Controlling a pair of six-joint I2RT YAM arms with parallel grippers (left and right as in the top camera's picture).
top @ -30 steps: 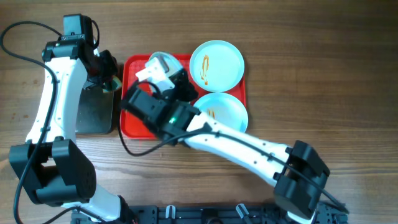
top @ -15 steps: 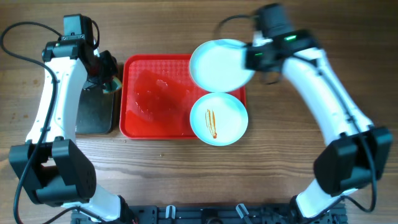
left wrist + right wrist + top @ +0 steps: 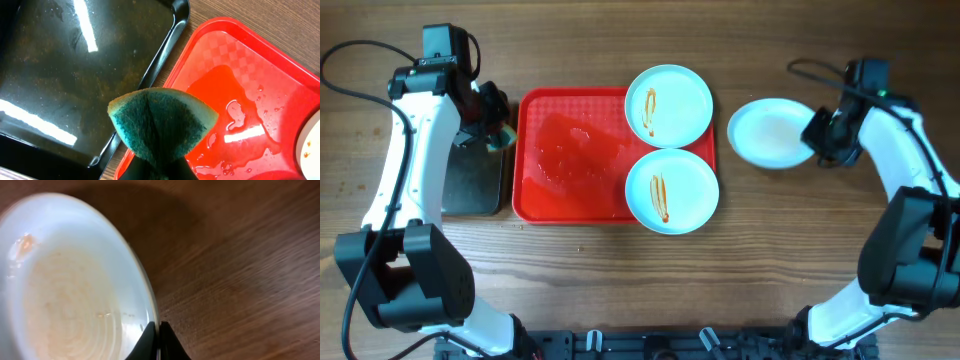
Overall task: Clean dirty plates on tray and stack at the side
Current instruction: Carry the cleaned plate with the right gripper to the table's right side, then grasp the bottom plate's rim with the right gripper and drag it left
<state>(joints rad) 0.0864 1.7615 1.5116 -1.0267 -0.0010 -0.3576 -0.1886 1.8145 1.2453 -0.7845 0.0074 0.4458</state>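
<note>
The right end effector has swung clear of the tray. A second ago it reached across the left half, then it hung over the upper plate. Now it sits well to the right, pinching the rim of a third plate above the worktop — the tray's wet left half lies uncovered.

Wooden table: red tray, black pan side by side.

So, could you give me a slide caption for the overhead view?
Right pincer grips a plate beside the red tray, two sauce-streaked plates sit on it; left pincer holds a green sponge.
</note>
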